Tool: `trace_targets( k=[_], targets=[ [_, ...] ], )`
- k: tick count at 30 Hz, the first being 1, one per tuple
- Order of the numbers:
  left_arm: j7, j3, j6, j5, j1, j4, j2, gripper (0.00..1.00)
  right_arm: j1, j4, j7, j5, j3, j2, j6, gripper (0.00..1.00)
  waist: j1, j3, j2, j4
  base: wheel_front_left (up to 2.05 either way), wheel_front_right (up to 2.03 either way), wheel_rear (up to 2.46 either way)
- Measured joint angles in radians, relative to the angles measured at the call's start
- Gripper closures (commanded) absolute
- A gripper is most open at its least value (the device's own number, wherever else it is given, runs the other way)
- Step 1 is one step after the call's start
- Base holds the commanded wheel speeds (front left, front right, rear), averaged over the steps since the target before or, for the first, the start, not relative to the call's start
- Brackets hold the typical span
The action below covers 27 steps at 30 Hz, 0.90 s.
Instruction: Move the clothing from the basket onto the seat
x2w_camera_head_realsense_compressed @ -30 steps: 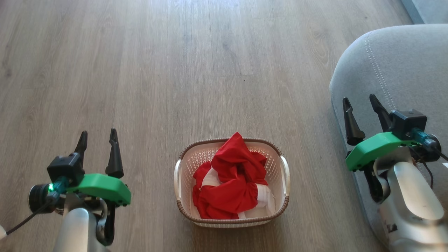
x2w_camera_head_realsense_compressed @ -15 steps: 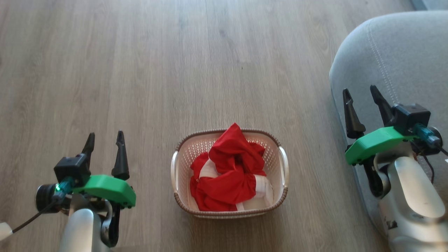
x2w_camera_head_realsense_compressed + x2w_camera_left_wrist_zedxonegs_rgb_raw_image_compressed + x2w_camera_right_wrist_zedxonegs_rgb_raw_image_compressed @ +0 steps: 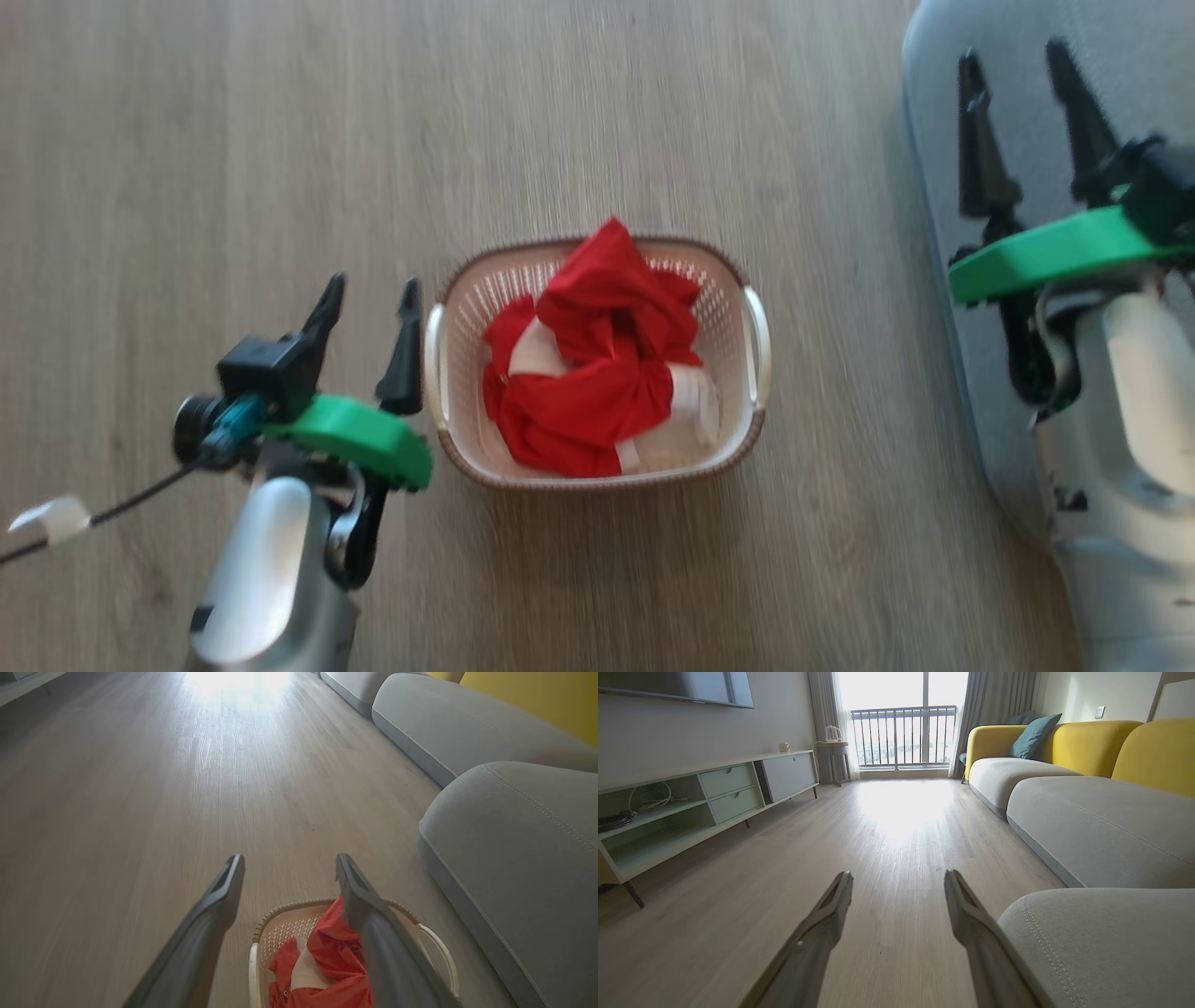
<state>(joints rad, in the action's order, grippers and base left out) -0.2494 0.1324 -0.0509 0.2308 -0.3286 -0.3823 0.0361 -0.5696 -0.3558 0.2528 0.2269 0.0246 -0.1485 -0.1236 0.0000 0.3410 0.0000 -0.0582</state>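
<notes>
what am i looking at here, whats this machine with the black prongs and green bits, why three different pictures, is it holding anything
This is a wheeled robot with two arms, seen by three cameras at one moment. One picture looks down from its head. It shows the left gripper and the right gripper, each with two dark fingers on a green mount. Both are open and hold nothing. The other two pictures come from cameras on the wrists, each looking along that gripper's own fingers. On the wooden floor stands a cream basket with red and white clothing bunched inside. The left gripper is close by the basket's left side, and the right one is by the grey seat. Nothing has been picked up yet.
</notes>
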Motion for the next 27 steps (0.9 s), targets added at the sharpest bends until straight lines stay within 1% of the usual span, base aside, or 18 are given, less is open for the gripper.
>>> trace_targets(
  k=[4, 6, 7, 15, 21, 27],
  targets=[
    [0.000, 0.058, 0.000, 0.007, -0.071, -0.024, 0.000, 0.00, -0.052, 0.037, 0.002, 0.006, -0.002, 0.000, 0.000, 0.00, 0.0000, 0.089, 0.0000, -0.012, 0.00, 0.00, 0.00],
    [0.000, 0.082, -0.008, 0.007, -0.104, -0.037, 0.000, 0.00, -0.075, 0.052, 0.002, 0.008, -0.002, -0.002, 0.000, 0.00, 0.0000, 0.134, 0.0000, -0.020, 0.00, 0.00, 0.00],
    [0.000, 0.082, -0.008, 0.007, -0.104, -0.037, 0.000, 0.00, -0.075, 0.052, 0.002, 0.008, -0.002, -0.002, 0.000, 0.00, 0.0000, 0.134, 0.0000, -0.020, 0.00, 0.00, 0.00],
    [-0.001, 0.167, -0.009, 0.007, -0.248, -0.114, 0.000, 0.00, -0.144, 0.114, 0.003, 0.011, 0.002, -0.009, 0.000, 0.00, 0.0001, 0.304, -0.0001, -0.054, 0.00, 0.00, 0.00],
    [-0.003, 0.240, -0.017, -0.006, -0.375, -0.216, 0.000, 0.00, -0.191, 0.154, 0.003, 0.012, 0.022, -0.009, 0.000, 0.00, 0.0001, 0.413, -0.0001, -0.085, 0.00, 0.00, 0.00],
    [-0.003, 0.291, -0.014, -0.011, -0.498, -0.362, 0.000, 0.00, -0.220, 0.179, 0.003, 0.012, 0.044, -0.002, 0.000, 0.00, 0.0001, 0.499, -0.0001, -0.128, 0.00, 0.00, 0.00]
  ],
)
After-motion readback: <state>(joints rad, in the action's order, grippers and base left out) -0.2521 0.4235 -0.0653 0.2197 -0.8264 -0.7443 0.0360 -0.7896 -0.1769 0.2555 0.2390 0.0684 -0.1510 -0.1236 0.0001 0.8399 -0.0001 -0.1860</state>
